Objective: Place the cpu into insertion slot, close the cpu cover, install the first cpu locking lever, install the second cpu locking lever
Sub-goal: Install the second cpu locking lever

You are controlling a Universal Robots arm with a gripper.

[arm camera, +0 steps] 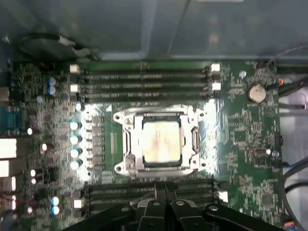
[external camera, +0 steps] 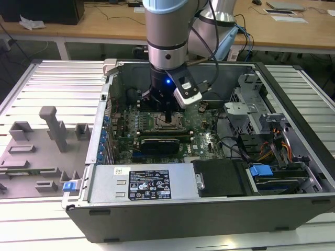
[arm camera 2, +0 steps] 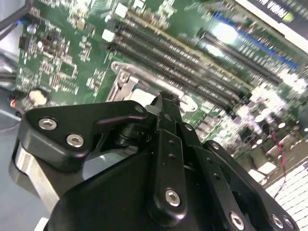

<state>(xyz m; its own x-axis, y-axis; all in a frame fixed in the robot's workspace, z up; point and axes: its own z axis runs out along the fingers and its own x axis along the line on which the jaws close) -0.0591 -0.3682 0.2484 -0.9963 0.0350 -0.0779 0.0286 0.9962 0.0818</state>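
Open PC case on slatted bench. Cpu (arm camera: 162, 140) seated in insertion slot (arm camera: 126, 126), cpu cover (arm camera: 192, 118) looks down. Gripper (arm camera: 161, 188) hovers just beside socket, fingers together, holding nothing. Lever step in hand, I judge; next needs precise hook-in.

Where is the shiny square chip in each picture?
Exterior view: the cpu sits mid-board inside the open case, partly behind the end effector.
First wrist view: it lies in the silver-rimmed slot, between rows of black memory slots.
Second wrist view: the chip itself cannot be made out; the end effector covers most of the socket.
Shared landmark: the memory slots beside the socket.
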